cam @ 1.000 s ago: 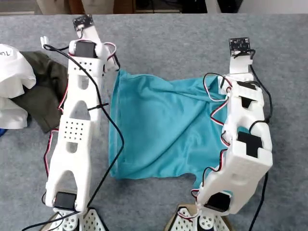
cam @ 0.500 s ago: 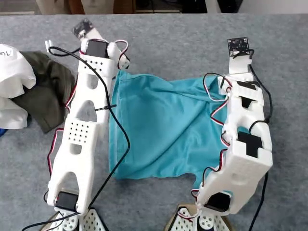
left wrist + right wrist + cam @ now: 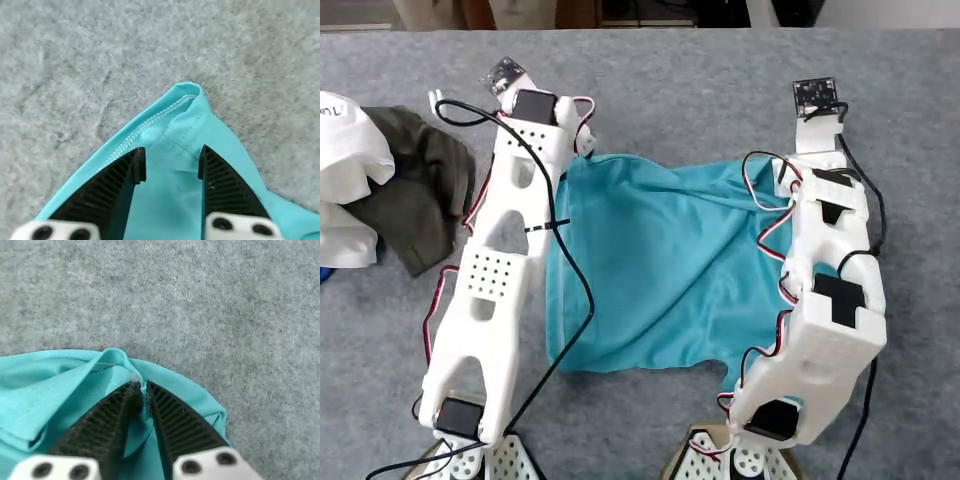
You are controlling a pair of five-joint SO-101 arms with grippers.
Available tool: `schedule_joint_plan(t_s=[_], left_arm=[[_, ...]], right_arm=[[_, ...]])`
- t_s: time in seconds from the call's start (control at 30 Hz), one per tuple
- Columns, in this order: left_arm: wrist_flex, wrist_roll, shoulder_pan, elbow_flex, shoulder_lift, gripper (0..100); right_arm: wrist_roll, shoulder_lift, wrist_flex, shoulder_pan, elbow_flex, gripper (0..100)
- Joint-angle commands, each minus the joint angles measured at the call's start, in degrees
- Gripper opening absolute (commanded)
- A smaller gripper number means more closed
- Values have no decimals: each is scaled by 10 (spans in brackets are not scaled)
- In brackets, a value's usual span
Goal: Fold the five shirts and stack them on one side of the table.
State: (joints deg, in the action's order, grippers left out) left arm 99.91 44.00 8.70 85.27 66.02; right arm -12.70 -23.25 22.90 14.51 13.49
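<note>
The left arm (image 3: 495, 270) is stretched along the left edge of the teal shirt (image 3: 660, 270). The left gripper (image 3: 170, 161) is held at the shirt's far left corner, jaws parted around the hem. The right arm (image 3: 825, 270) is laid along the shirt's right edge, with the right gripper (image 3: 141, 390) clamped on a fold at its far right corner.

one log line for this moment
left gripper open over teal shirt corner | right gripper shut on other corner

Room lies above the teal shirt (image 3: 660, 260); a clothes pile (image 3: 390, 190) blocks leftward.
</note>
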Motion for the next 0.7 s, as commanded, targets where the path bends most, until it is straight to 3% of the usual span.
schedule_joint_plan(t_s=[0.0, 0.2, 0.5, 0.67], left_arm=[[-11, -3, 6, 10, 5, 181], [-58, -3, 2, 10, 20, 122], [-74, -4, 6, 5, 21, 123], [-74, -20, 6, 5, 21, 178]], right_arm=[[-4, 7, 4, -4, -49, 2], [-4, 7, 4, -4, -49, 2], [-4, 7, 4, -4, -49, 2], [-4, 7, 4, -4, -49, 2]])
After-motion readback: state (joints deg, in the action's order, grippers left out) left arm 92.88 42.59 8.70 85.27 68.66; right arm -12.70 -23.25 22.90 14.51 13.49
